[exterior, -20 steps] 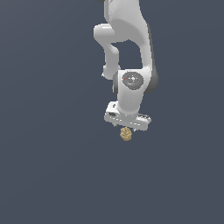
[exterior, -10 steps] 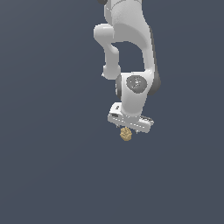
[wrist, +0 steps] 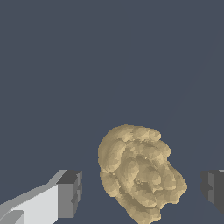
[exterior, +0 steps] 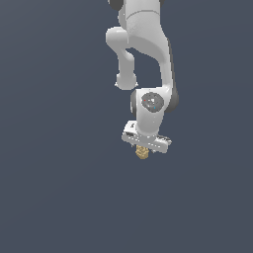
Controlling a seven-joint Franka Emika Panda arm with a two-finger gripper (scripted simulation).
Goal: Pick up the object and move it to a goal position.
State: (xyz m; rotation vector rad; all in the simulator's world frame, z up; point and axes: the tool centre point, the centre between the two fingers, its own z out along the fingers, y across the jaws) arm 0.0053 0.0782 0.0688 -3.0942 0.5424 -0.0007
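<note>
The object (exterior: 142,153) is a small lumpy tan-gold clump lying on the dark grey floor, directly under the white hand. In the wrist view the object (wrist: 139,175) sits between the two dark finger pads (wrist: 70,194), with a gap on each side, so neither pad touches it. My gripper (exterior: 144,149) is open and straddles the clump, which is a little narrower than the spread of the fingers. In the exterior view the fingertips are mostly hidden behind the hand's crossbar.
A plain dark grey surface (exterior: 59,197) stretches around the clump in every direction. The white arm (exterior: 143,44) rises above the hand toward the upper edge of the exterior view. No other things show.
The wrist and hand have come down a little over the clump. The clump itself has stayed in place.
</note>
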